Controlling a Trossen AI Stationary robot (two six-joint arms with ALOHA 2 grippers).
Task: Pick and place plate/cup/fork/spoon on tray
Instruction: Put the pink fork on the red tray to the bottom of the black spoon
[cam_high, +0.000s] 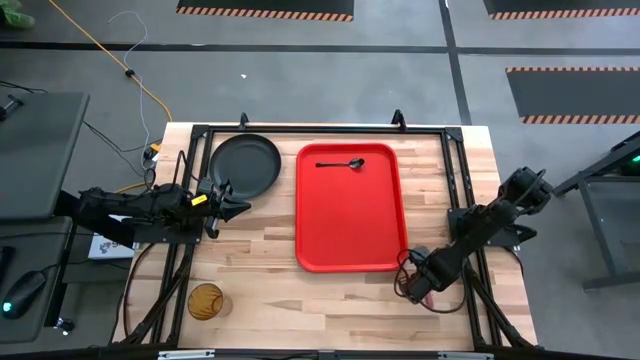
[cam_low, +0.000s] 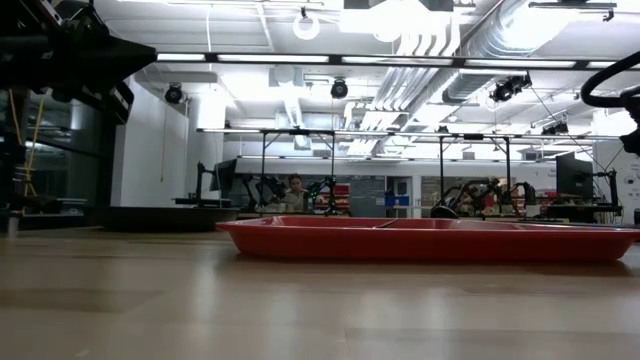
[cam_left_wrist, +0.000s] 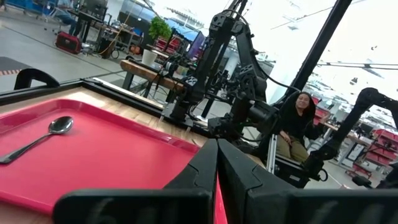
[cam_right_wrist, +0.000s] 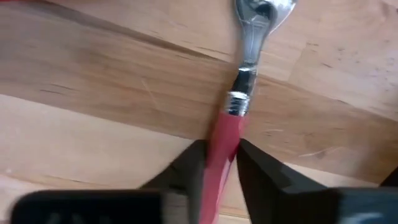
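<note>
Red plastic fills the middle of the wooden table (cam_high: 260, 270): the tray (cam_high: 350, 235) lies flat with bare wood open on both long sides. It holds 1 item, the spoon (cam_high: 342, 163), lying near its far rim with the bowl toward the right arm's side. The rest of the tray floor is bare.

Off the tray's left edge, near the far left corner, sits the plate (cam_high: 245, 165), apart from the tray rim. The left gripper (cam_high: 238, 206) hovers just beside the plate's near edge, its 2 fingers pressed together with nothing between them.

The cup (cam_high: 206, 301) stands alone near the table's near-left edge, well apart from everything else.

Past the tray's near-right corner, the right gripper (cam_right_wrist: 219, 163) is down at the wood, its 2 fingers pinching the red handle of the fork (cam_right_wrist: 239, 93), which lies on the boards with its metal end pointing away from the fingers.
</note>
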